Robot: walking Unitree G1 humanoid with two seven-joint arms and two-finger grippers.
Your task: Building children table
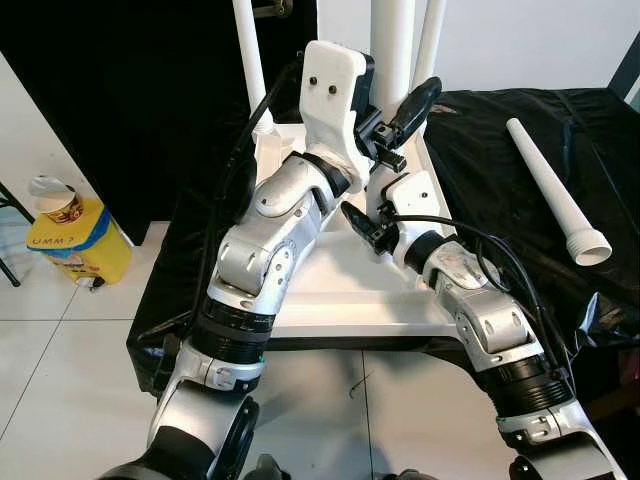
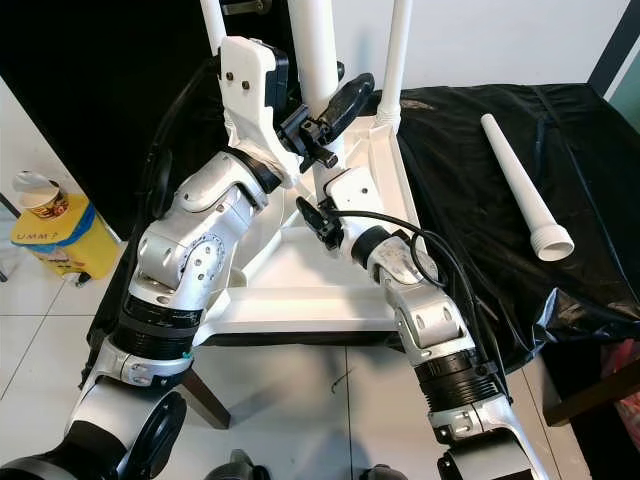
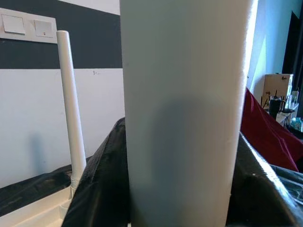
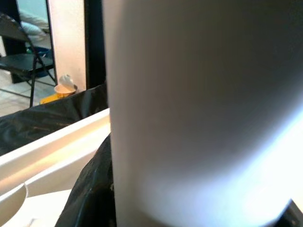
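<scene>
A white children's table (image 1: 330,290) lies upside down on a black-covered surface. Two white legs stand up from it, at the back left (image 1: 248,60) and at the back right (image 1: 430,40), and my grippers hold up a third between them. My left gripper (image 1: 400,115) is shut on the middle leg (image 3: 184,118) well above its base, with black fingers (image 3: 97,189) on either side of it. Lower down, my right gripper (image 1: 372,222) is shut on the same leg (image 4: 199,118) near its lower end, above the table. A fourth leg (image 1: 555,190) lies loose on the black cloth to the right.
A yellow bin (image 1: 80,245) with a paper cup on it stands on the tiled floor to the left. A black backdrop (image 1: 130,90) hangs behind the table. The black cover's front edge (image 1: 150,340) drops to the white tiles near my legs.
</scene>
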